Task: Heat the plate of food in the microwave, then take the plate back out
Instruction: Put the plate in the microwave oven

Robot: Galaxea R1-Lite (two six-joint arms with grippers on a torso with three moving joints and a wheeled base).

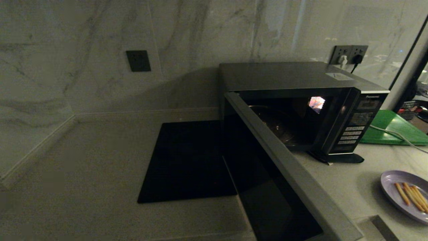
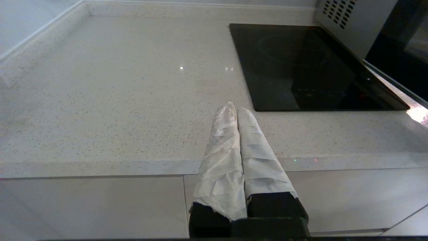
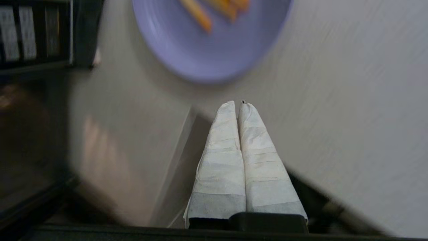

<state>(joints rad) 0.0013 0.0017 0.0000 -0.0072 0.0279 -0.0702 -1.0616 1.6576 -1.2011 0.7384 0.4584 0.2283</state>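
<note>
Right hand [image 3: 238,104]: fingers pressed together, empty, over the tabletop [image 3: 351,100] just short of the plate of food [image 3: 207,43]. Plate holds a few orange sticks, lower right of head view. Microwave [image 1: 301,107]: door wide open, only the bare turntable visible inside. Left hand [image 2: 234,108]: fingers together, near the black glass square [image 2: 311,67].

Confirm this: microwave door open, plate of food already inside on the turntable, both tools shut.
Not quite. The plate of food sits on the counter right of the microwave, per the head view. Door open; left tool and right tool shut.
</note>
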